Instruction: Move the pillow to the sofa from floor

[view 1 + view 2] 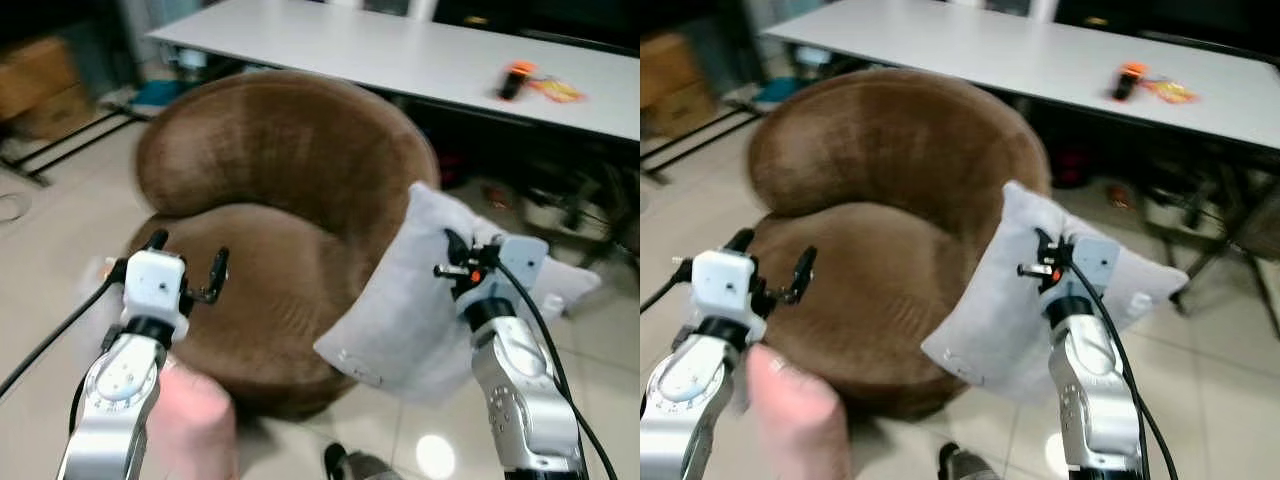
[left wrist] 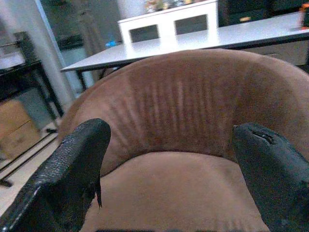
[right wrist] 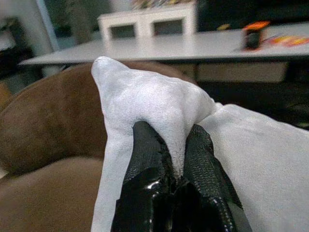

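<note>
My right gripper (image 3: 176, 159) pinches a fold near one corner of the pillow (image 1: 400, 310), both black fingers (image 3: 145, 164) pressed tight on the cloth. The pillow is pale grey, soft and creased, with a small tag or zip end at its lower corner; the blur keeps me from telling which. It hangs tilted at centre right of the head views, its left edge against the right side of the brown sofa (image 1: 270, 210), lifted off the tiled floor (image 1: 40, 330). My left gripper (image 1: 188, 268) hovers at lower left over the sofa's front edge, its fingers spread apart with the seat between them. Behind, across the top of the frame, runs a white table (image 1: 380, 50) bearing a small orange object (image 1: 515, 78).
</note>
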You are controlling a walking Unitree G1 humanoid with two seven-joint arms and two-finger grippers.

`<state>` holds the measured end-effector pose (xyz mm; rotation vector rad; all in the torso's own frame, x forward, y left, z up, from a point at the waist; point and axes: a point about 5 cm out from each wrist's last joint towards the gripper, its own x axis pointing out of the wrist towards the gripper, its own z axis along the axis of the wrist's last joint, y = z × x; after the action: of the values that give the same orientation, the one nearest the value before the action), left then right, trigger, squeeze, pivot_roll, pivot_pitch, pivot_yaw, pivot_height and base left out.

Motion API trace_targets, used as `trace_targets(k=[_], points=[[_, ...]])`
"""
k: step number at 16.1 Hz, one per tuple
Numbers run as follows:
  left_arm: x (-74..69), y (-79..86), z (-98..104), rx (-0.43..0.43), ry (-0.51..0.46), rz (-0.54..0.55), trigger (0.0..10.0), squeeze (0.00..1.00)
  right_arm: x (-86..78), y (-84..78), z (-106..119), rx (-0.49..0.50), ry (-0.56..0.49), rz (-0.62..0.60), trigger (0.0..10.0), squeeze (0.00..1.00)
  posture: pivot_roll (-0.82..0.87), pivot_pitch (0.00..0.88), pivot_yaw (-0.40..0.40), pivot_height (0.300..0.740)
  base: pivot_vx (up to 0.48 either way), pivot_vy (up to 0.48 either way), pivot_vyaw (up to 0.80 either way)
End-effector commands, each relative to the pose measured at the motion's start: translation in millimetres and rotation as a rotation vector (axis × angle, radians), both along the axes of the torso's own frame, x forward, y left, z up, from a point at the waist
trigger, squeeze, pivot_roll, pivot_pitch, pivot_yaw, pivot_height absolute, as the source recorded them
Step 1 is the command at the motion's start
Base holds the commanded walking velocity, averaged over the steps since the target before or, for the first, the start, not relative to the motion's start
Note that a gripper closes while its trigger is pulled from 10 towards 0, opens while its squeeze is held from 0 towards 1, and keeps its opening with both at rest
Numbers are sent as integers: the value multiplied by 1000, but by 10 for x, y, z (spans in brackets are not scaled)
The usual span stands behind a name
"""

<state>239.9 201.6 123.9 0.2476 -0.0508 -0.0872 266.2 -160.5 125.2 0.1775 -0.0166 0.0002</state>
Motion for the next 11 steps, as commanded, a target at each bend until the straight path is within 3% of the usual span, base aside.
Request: trace_targets(k=[1, 2, 3, 5, 6, 10, 11], points=[[3, -45, 37, -7, -18, -10, 10000, 0, 1, -51, 86, -25, -59, -26, 10000, 0, 32, 0, -19, 740, 386, 0, -800], [-18, -66, 19, -6, -22, -8, 10000, 0, -14, -78, 83, -109, -95, -64, 10000, 0, 37, 0, -30, 740, 390, 0, -731], [-18, -66, 19, -6, -22, -8, 10000, 0, -14, -78, 83, -109, -95, -64, 10000, 0, 37, 0, -30, 740, 390, 0, -731], [-26, -94, 18, -9, -27, -7, 10000, 0, 6, -94, -11, -81, 13, -68, 10000, 0, 40, 0, -39, 740, 388, 0, -238], [-38, -104, 16, -11, -27, -4, 10000, 0, 16, -57, -16, -68, 15, -7, 10000, 0, 42, 0, -46, 740, 390, 0, 0], [-71, -72, 7, -2, -26, 7, 10000, 0, 25, 3, -1, -59, -1, 49, 10000, 0, 47, 0, -54, 740, 384, 0, 0], [-105, -70, 1, -7, -26, 10, 10000, 0, -1, 112, 34, -31, -30, 141, 10000, 0, 49, 0, -58, 740, 330, 0, 0]])
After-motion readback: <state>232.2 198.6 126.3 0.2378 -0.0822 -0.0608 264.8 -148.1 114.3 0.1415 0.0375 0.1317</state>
